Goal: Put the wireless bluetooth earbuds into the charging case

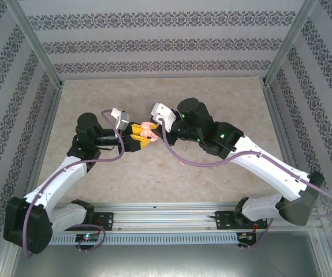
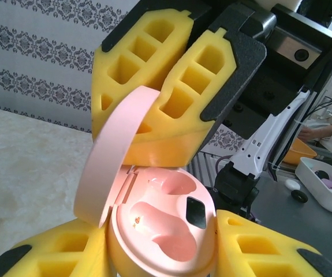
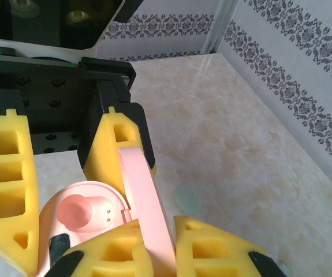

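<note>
Presently: your pink charging case (image 1: 148, 134), open, held aloft.
Top: left gripper (image 1: 138, 137) and right gripper (image 1: 154, 130) meet on it. Left wrist: left clasps its body. Right wrist: right pinches the lid (image 3: 145, 213); no earbud sits inside.

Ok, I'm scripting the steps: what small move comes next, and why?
The right gripper should probably let go of the lid: it stands open, the left gripper holds the charging case, and a pink earbud lies on the table.
</note>
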